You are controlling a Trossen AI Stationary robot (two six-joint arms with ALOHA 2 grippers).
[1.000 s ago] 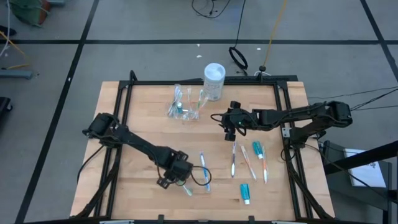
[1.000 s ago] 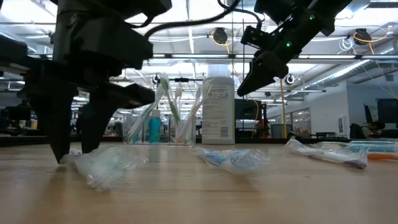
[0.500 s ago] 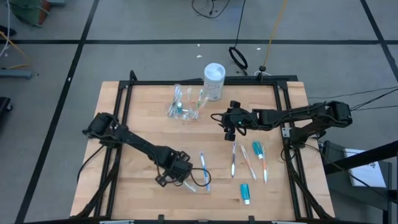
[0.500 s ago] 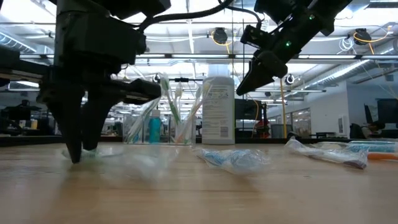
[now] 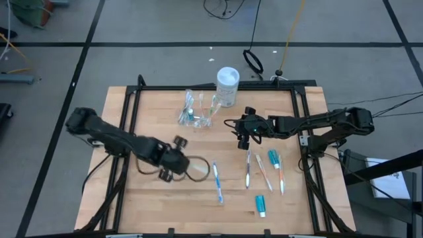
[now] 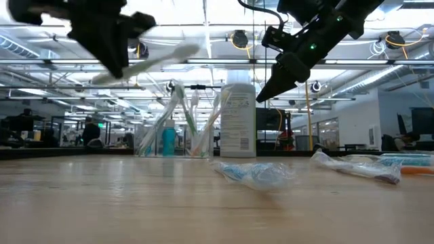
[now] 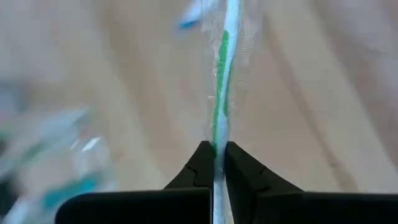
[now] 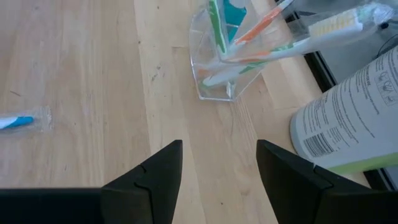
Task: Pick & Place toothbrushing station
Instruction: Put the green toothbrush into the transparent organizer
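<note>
Risk: wrapped toothbrush [image 7: 219, 118] pinched in shut left jaws [image 5: 173, 165], possibly slipping before reaching toothbrushing station [image 5: 197, 110]; right jaws [image 8: 217, 163] hovering open, empty, beside it.

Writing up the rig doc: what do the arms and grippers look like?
Both arms are dark, near-black jointed links with black cables looping along them. The left gripper has two black wedge-shaped fingers tapering to narrow tips. The right gripper has the same matte black angular fingers; small green lights glow on its wrist in the low view. No markings are legible.
</note>
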